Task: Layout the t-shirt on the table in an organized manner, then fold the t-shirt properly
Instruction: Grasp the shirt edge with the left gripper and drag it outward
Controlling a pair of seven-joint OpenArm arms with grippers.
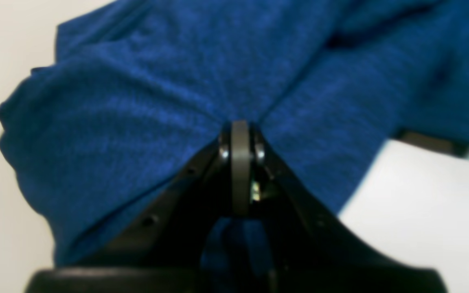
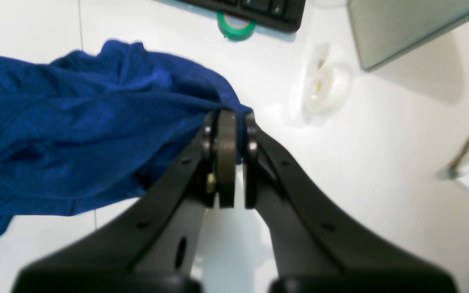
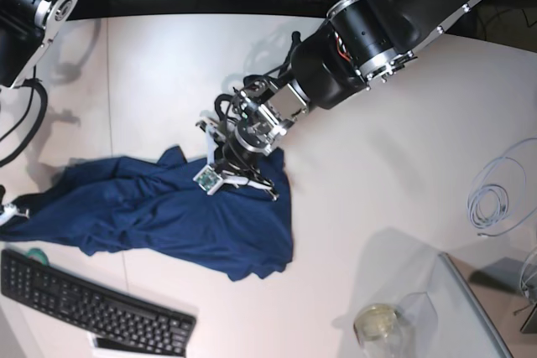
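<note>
The navy-blue t-shirt [image 3: 168, 211] lies crumpled in a long band on the white table [image 3: 377, 148], from the left edge to the middle. My left gripper [image 3: 243, 178] is down on its right part and shut on a pinch of the fabric; the left wrist view shows the pads [image 1: 240, 134] closed with the t-shirt [image 1: 136, 101] bunching out from them. My right gripper [image 2: 234, 122] is shut on an edge of the t-shirt [image 2: 75, 134] at its far left end, well above the table [image 2: 381, 171]. In the base view it barely shows at the left edge.
A black keyboard [image 3: 92, 308] and a green tape roll [image 3: 35, 254] lie just in front of the t-shirt's left end; both show in the right wrist view, keyboard [image 2: 259, 8] and roll [image 2: 236, 24]. A clear container [image 3: 377, 323] and a coiled cable [image 3: 495, 190] are at the right.
</note>
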